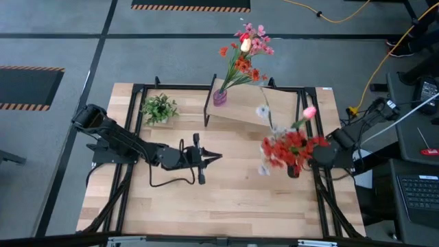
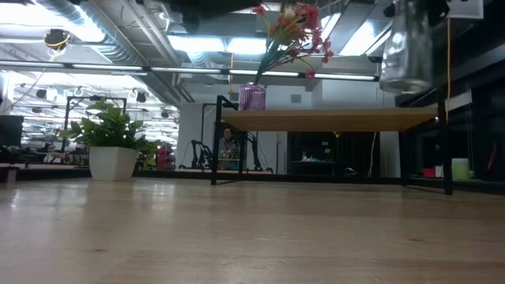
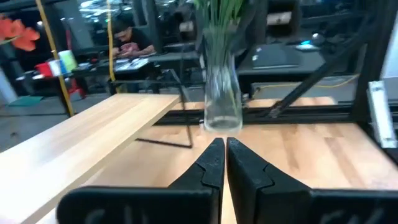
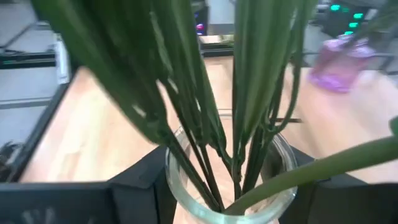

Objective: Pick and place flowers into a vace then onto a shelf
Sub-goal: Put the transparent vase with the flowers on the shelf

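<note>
One purple vase [image 1: 219, 97] of flowers [image 1: 245, 49] is already set on the shelf [image 1: 264, 108]; a clear vase [image 4: 227, 180] of red flowers [image 1: 288, 148] is held aloft right of it, clamped in right gripper [image 1: 306, 159] jaws, placement judged pending; left gripper [image 1: 214, 156] moves over mid-desk, jaws together.

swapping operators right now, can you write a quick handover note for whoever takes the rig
Left end effector: shut, empty, over the middle of the table, pointing toward the clear vase.
Right end effector: closed around the clear glass vase, holding it lifted off the table near the shelf's right end.
Flowers: a red, pink and white bunch stands in the held vase. A second bunch sits in a purple vase already on the shelf.
Done: flowers loaded, one vase shelved, second vase picked up.
Left: set the clear vase on the shelf and release.
Small potted plant sits at the table's back left, untouched.
</note>
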### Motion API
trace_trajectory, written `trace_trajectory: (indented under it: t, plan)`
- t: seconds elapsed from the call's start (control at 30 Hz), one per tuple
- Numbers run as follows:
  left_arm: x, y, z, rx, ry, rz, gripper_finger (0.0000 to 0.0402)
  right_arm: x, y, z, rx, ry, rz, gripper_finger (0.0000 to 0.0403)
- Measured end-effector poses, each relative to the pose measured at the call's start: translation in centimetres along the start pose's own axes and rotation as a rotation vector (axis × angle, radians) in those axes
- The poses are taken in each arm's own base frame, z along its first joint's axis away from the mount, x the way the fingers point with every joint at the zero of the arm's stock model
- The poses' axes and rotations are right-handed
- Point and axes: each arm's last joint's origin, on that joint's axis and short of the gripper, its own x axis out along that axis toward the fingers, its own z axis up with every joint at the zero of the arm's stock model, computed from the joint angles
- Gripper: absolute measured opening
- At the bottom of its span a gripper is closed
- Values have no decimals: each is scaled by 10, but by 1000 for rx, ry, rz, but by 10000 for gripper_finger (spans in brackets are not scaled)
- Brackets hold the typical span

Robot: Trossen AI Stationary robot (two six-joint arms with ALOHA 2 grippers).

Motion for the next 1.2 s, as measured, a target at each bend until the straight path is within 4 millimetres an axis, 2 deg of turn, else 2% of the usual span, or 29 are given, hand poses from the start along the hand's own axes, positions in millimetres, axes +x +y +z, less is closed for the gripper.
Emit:
trace_trajectory:
  t: [0.1,0.2,0.3,0.4,0.6,0.83,1.2]
  plan:
    - [6,13,-4,29,48,42,10,0,-11,12,-14,12,-65,186]
    - [11,36,-5,29,110,79,10,-1,-22,25,-15,13,-124,186]
    - [14,60,0,-1,121,28,8,-6,-34,39,-5,28,-187,186]
    - [17,81,6,-4,101,-39,3,-7,-45,46,-7,40,-246,186]
    - [19,115,10,6,94,11,5,-6,-68,56,40,67,-323,186]
    - [21,131,8,36,108,59,5,-7,-98,63,102,86,-445,186]
    - [21,131,3,84,163,54,6,10,-126,60,155,153,-549,186]
